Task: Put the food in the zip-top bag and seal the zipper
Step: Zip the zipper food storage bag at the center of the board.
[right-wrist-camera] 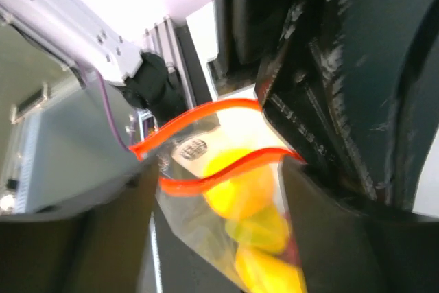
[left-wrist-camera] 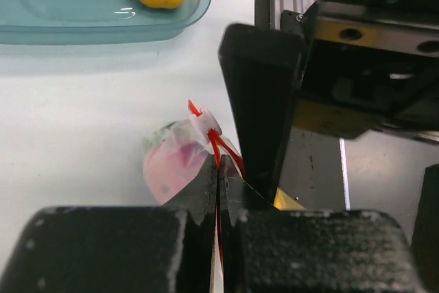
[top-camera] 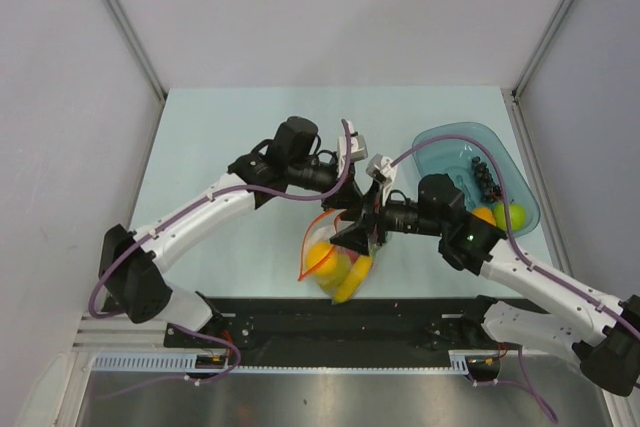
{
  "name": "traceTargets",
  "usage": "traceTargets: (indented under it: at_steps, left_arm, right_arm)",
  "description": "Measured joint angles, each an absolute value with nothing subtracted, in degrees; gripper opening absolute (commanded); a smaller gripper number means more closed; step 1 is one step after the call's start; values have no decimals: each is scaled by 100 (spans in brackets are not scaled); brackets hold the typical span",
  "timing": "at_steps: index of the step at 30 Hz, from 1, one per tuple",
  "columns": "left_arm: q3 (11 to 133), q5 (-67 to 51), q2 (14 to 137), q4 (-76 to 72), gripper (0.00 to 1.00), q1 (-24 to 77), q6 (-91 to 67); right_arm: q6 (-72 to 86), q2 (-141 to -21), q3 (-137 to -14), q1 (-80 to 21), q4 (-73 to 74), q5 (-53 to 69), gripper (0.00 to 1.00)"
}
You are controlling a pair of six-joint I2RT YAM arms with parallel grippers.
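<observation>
The zip-top bag [top-camera: 338, 269] hangs at the table's near edge, between the two arms, with yellow food [top-camera: 322, 257] inside. My left gripper [left-wrist-camera: 219, 167] is shut on the orange-red zipper [left-wrist-camera: 217, 143] at one end of the mouth. A pink-red piece [left-wrist-camera: 170, 167] shows through the plastic below it. In the right wrist view the zipper [right-wrist-camera: 199, 116] gapes in a wavy loop over the yellow fruits [right-wrist-camera: 240, 186]. My right gripper [right-wrist-camera: 221, 169] is open, one finger on each side of the bag. In the top view both grippers [top-camera: 355, 219] meet above the bag.
A translucent teal bowl [top-camera: 450, 137] stands at the right, holding an orange fruit [top-camera: 484, 215], a green ball [top-camera: 517, 214] and a dark bunch [top-camera: 485, 175]. The black base rail [top-camera: 400, 312] runs right in front of the bag. Grey walls enclose the table.
</observation>
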State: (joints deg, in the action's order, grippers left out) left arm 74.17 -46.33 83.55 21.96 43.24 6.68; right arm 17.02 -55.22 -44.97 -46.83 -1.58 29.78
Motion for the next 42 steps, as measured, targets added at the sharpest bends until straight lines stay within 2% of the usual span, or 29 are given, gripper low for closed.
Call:
traceTargets:
  at_steps: [4,13,20,27,34,40,41,42]
  left_arm:
    - [7349,-4663,8329,2200,0,4353,827]
    - [7297,-4845,8178,2196,0,4580,1199]
    - [7109,-5129,8012,2091,0,4873,1557]
    - [7078,-5277,7992,2060,0,4904,1747]
    - [7078,-5282,7992,2064,0,4954,1898]
    - [7078,-5321,7994,2073,0,4991,1986]
    - [7078,-5323,7994,2078,0,4995,2005]
    - [7078,-5323,7994,2082,0,5000,2018]
  right_arm:
    - [952,-5188,-4587,-4624,589,2991,91]
    - [-1354,-3527,-4954,-3614,2292,3052,89]
    - [-2740,-4123,-5026,-2008,2875,4222,81]
    - [-4066,-4884,-5151,-1492,3763,5487,69]
    - [-4423,-4897,-5371,-2163,3767,5843,60]
    - [-4449,-5074,-5374,-2571,3682,5776,37]
    - [-4442,-5120,-5376,-2574,3662,5767,29]
    - [-4434,-5168,-5382,-2582,3647,5760,24]
